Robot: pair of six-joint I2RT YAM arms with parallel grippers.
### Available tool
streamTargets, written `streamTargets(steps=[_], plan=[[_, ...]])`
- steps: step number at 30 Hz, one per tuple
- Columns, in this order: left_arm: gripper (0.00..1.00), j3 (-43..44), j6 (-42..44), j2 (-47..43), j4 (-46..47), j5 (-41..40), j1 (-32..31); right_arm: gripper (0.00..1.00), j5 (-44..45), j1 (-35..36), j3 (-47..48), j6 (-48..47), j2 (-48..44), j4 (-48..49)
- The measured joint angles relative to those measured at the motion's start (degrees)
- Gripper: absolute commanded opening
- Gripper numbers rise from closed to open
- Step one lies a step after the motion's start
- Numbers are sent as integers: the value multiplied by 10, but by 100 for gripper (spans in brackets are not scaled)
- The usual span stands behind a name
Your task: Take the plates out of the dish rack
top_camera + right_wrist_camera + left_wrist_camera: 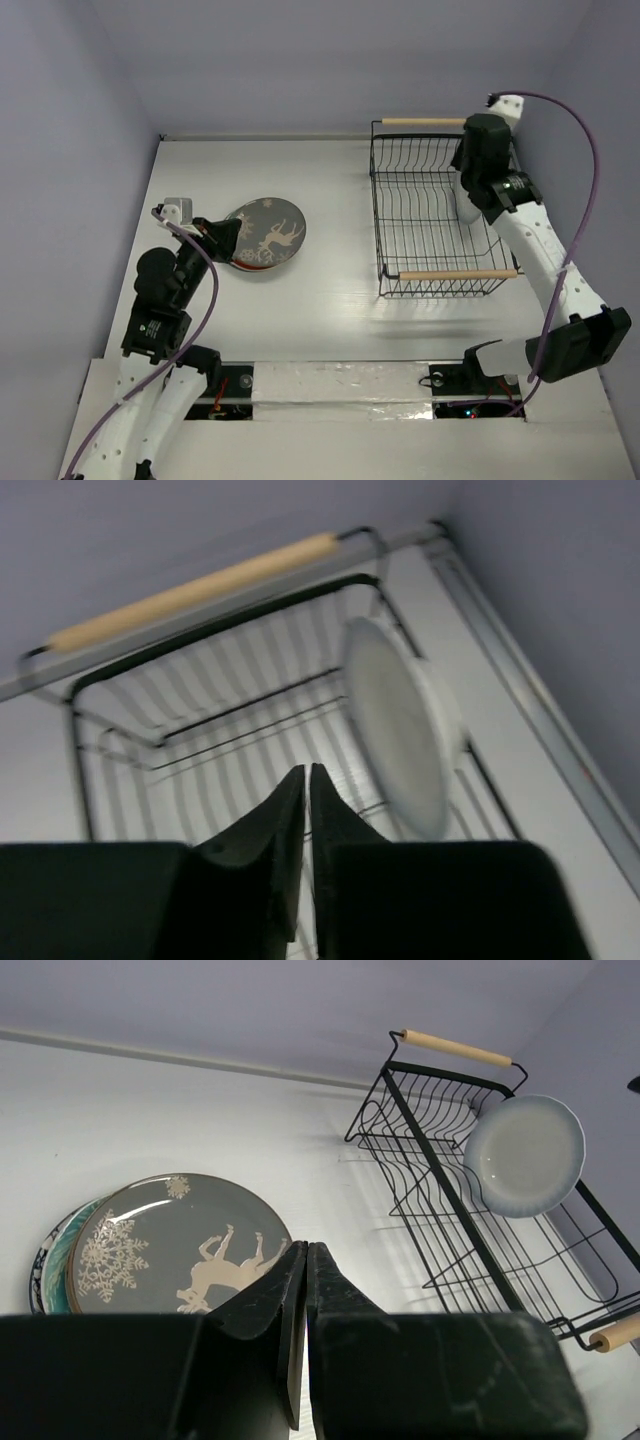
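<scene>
from above, a stack of round plates (pixel 250 263) topped by a grey-brown plate with a pale deer (pixel 270 230) lay left on the white tabletop (pixel 330 310), the left tool (pixel 224 240) at its rim. a rectangular black wire dish rack with two wooden rod handles (pixel 430 215) stood right. left wrist view: the left tool was closed together, empty, at the stack's edge; a plain white plate (pixel 524 1156) stood upright in the rack. blurred right wrist view: the right tool (pixel 307 780) was closed on nothing, the white plate just to its right.
</scene>
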Motion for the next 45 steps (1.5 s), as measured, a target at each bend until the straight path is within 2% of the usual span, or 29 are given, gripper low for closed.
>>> streamTargets(steps=[1,2,4,9,13,22,26,29,38,45], plan=[[0,0,0,-2,0,0,-1,25,1,-27,-6,-2,-2,-6],[2,0,0,-3,0,0,-3,40,2,-50,-11,-4,-2,-11],[4,0,0,-7,0,-2,-9,54,-2,-94,-21,-10,3,-20],[13,0,1,-19,-2,-10,-23,57,-17,-156,-24,-24,46,-29],[20,0,2,-29,-2,-16,-34,56,-40,-178,-25,-32,83,-31],[23,0,4,-32,-3,-27,-54,50,-94,-211,-35,-45,127,-16],[24,0,4,-33,-3,-28,-59,39,-105,-211,-35,-50,149,-14],[25,0,5,-36,-4,-28,-61,23,-106,-211,-36,-57,156,-13],[28,0,4,-36,-9,-29,-61,0,-106,-207,-36,-80,154,-26],[29,0,4,-36,-11,-30,-61,0,-76,-186,-12,-93,151,-82]])
